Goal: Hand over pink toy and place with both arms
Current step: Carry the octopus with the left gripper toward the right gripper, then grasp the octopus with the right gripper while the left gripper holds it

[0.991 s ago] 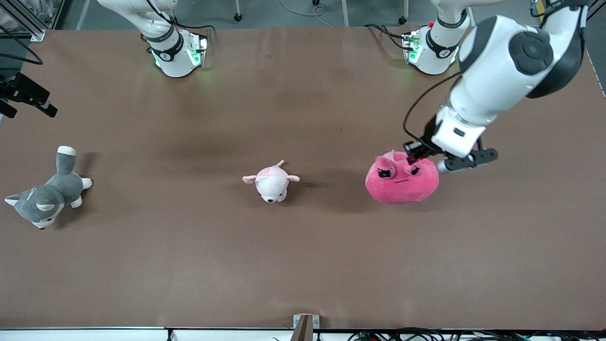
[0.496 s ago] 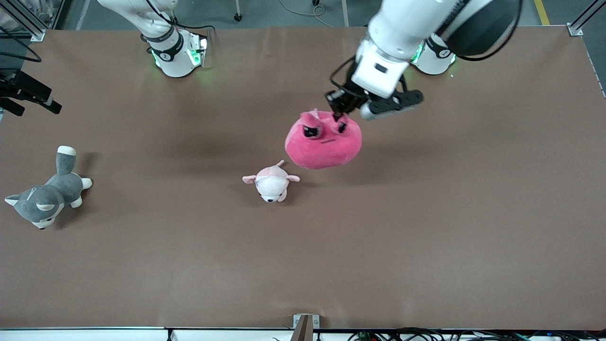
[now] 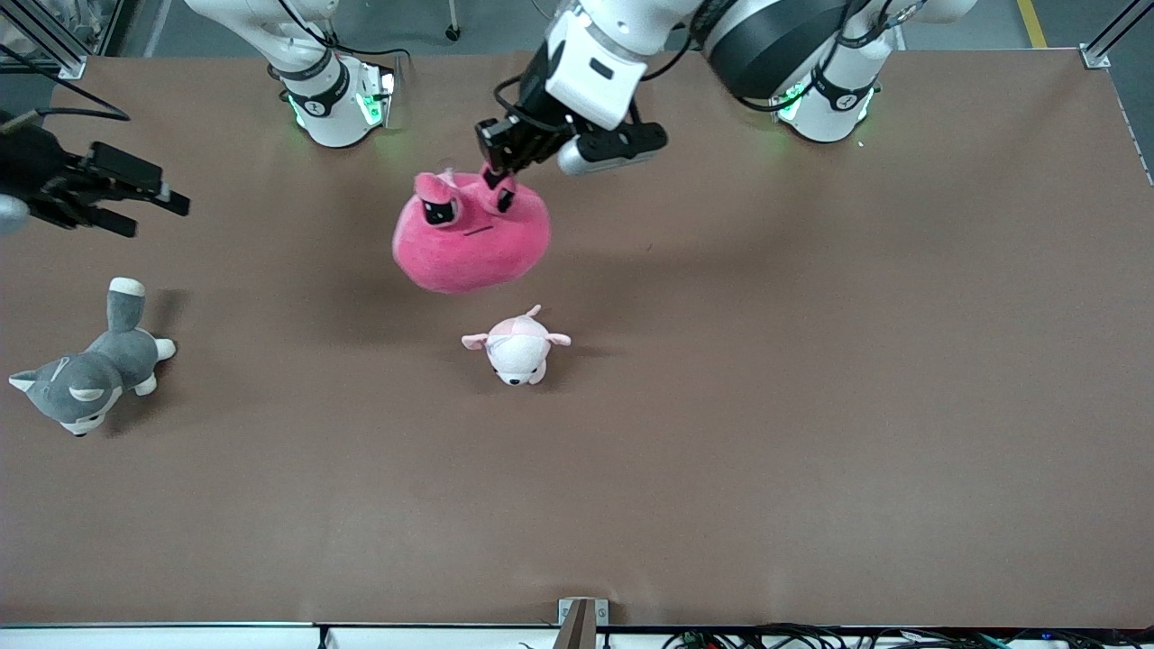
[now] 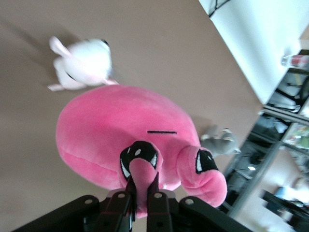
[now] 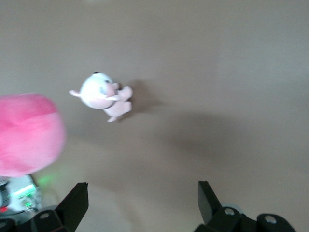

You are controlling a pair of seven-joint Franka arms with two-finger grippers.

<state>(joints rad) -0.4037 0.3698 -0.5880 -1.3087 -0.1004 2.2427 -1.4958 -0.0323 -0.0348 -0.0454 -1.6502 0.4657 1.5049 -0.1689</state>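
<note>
The pink toy, a hot-pink blob plush with dark eyes and a frowning mouth, hangs in the air over the middle of the table, toward the robots' bases. My left gripper is shut on a pink nub at the top of the toy's head; in the left wrist view the fingers pinch that nub above the toy. My right gripper hovers open and empty over the right arm's end of the table. In the right wrist view its fingers stand wide apart, with the pink toy off to one side.
A small pale pink-and-white plush lies on the table, nearer the front camera than the hanging toy. A grey-and-white husky plush lies at the right arm's end. The brown table has bare surface toward the left arm's end.
The left arm has lifted the pink toy and carried it from the left arm's end toward the right arm's side. The right gripper has come further into view.
</note>
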